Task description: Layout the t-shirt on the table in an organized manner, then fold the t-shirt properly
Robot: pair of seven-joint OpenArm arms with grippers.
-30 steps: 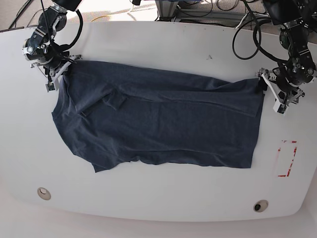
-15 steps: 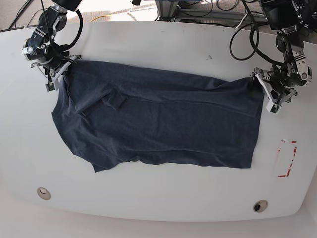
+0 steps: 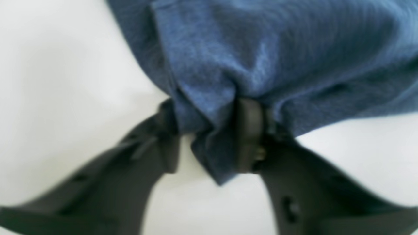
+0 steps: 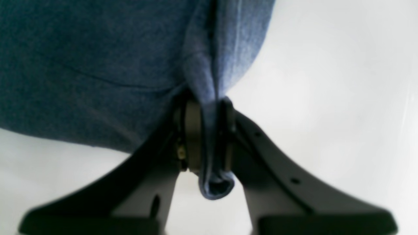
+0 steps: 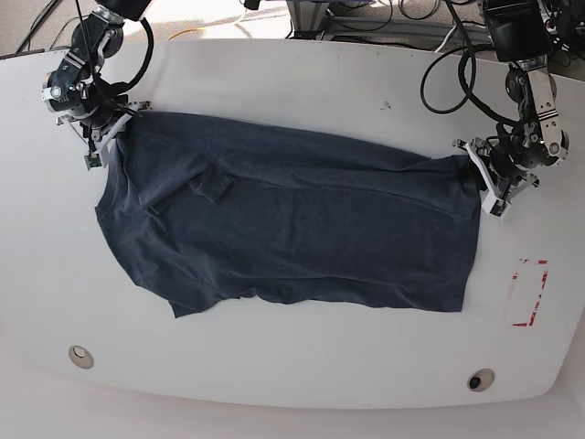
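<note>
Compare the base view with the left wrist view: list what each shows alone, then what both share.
Base only: the whole t-shirt spread out, the red rectangle outline, both grommet holes, and the right tool at the far corner.
Left wrist only: a bunched fold of cloth between the left tool fingers, close up.
Both: navy cloth on the white table.

light: bright, even | shadows: faint | wrist views: blurred, soft focus | base view: sharp
</note>
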